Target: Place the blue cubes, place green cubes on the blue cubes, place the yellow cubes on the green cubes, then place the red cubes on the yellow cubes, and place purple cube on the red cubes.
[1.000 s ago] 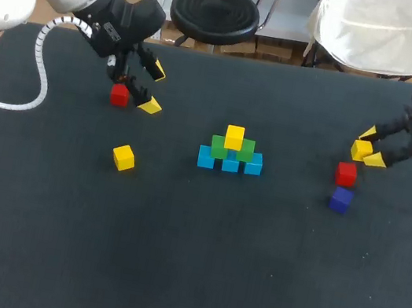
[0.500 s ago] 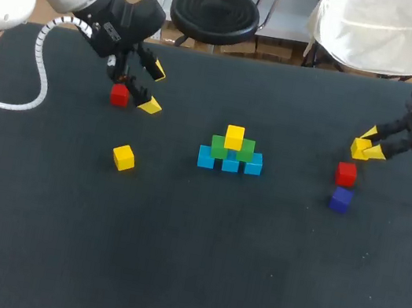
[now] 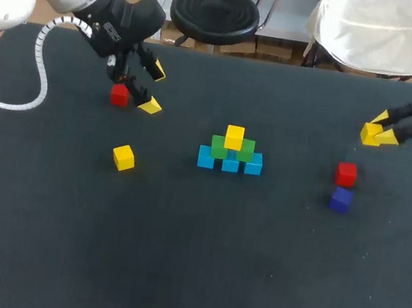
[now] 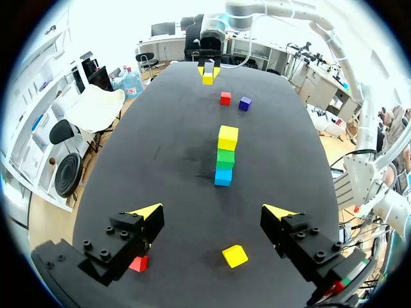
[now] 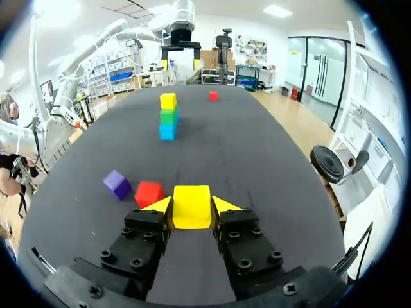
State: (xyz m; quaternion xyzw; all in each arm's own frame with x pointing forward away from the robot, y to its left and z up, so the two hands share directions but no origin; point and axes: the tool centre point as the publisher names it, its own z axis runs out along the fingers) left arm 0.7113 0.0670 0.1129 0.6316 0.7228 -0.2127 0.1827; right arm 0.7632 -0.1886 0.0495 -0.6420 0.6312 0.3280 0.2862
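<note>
so the right gripper (image 5: 191, 208) is pinching a held yellow cube (image 5: 191, 206), one finger pressed on each side of it; in the head view that pair sits over the far right part of the table (image 3: 187, 262), close to the back edge, and the cube looks to be up off the surface; the right red cube (image 3: 346, 174) and the purple cube (image 3: 340, 199) lie near it, the purple one just in front of the red one, apart from each other; from the right wrist both sit ahead of the fingers and off to one side, so they're beside the straight line to the stack rather than on it; the stack is mid-table: three blue cubes (image 3: 230, 165) in a row with small gaps between them, two green cubes (image 3: 246, 151) on top of them, and one top yellow cube (image 3: 234, 137) sitting on the greens over the seam; over on the other side the left gripper (image 3: 154, 90) has its fingers spread wide with nothing between them; the left red cube (image 3: 120, 95) is right beside one finger, outside the gap; a loose yellow cube (image 3: 123, 157) lies on the table nearer the front, between that gripper and the stack but well apart from both
</note>
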